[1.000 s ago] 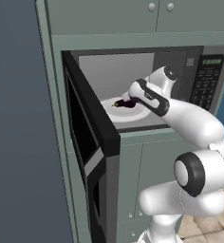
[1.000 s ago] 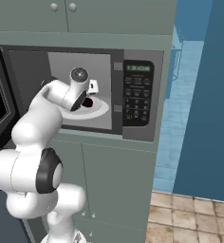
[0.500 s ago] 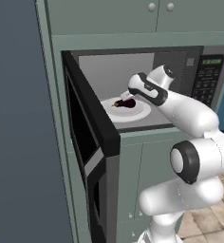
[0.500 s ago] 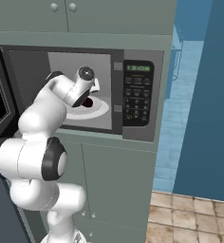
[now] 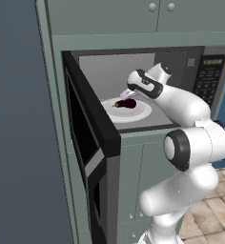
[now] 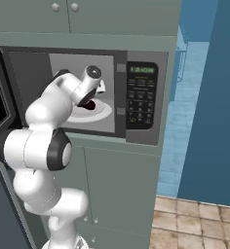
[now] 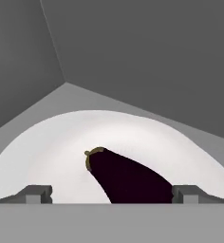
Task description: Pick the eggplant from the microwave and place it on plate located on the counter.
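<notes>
Reaching into the microwave point(image 5: 133, 62), you are holding the gripper point(image 7: 111, 193) spread wide with nothing between the tips; the two fingertips point(image 7: 35, 193) are sitting at 8 and 4 o'clock in the hand view, straddling the eggplant point(image 7: 128, 178) but, as far as the pictures show, not touching it; the eggplant is lying on the white turntable point(image 7: 47, 147) inside the grey cavity, stem end pointing toward 11 o'clock, dark body running down to 5 o'clock between the tips.

Handling, as a guess: it is looking small and light, firm-skinned and smooth, so probably a bit slippery; rounded, so likely to roll or squirt out if pinched near the tapering stem; you are best taking it across the fat middle of the body, jaws square to its long axis; no sign of fragility, but go easy.

Views: the hand view is giving you the stem direction and the tip spacing; the left base view is showing the eggplant point(image 5: 126, 103) on the turntable point(image 5: 138, 113) with the gripper point(image 5: 128, 94) just above it at 12 o'clock, plus the open black door point(image 5: 93, 143); the right base view is showing the keypad panel point(image 6: 140, 95), with the eggplant point(image 6: 90, 104) mostly hidden behind the wrist.
</notes>
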Controlling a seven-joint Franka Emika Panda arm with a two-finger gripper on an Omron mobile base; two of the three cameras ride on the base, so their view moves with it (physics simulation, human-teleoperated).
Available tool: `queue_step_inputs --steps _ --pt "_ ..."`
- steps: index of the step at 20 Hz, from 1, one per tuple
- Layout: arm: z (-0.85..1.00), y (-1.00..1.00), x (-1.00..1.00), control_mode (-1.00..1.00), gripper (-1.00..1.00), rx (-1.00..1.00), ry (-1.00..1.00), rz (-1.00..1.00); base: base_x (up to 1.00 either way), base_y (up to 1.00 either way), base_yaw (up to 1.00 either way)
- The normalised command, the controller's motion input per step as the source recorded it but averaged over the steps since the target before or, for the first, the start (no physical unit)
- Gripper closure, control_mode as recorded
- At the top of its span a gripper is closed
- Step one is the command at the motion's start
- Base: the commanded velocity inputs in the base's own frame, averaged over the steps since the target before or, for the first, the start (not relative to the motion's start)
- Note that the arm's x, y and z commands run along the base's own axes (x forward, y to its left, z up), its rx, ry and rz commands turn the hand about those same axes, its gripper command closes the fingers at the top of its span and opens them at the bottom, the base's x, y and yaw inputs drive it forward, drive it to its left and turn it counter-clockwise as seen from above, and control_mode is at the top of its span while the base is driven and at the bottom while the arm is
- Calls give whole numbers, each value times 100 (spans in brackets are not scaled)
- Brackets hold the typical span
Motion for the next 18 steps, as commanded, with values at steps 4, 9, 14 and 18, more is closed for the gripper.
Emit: queue_step_inputs --steps 4,9,14,18 --pt "-17 0 19 -100 -100 -1 7 0 0 0 0" --pt "-27 0 4 -100 -100 -3 2 2 0 0 0" --pt "-17 0 0 -100 -100 0 0 1 0 0 0" --pt "-11 0 0 -100 -100 0 0 2 0 0 0"
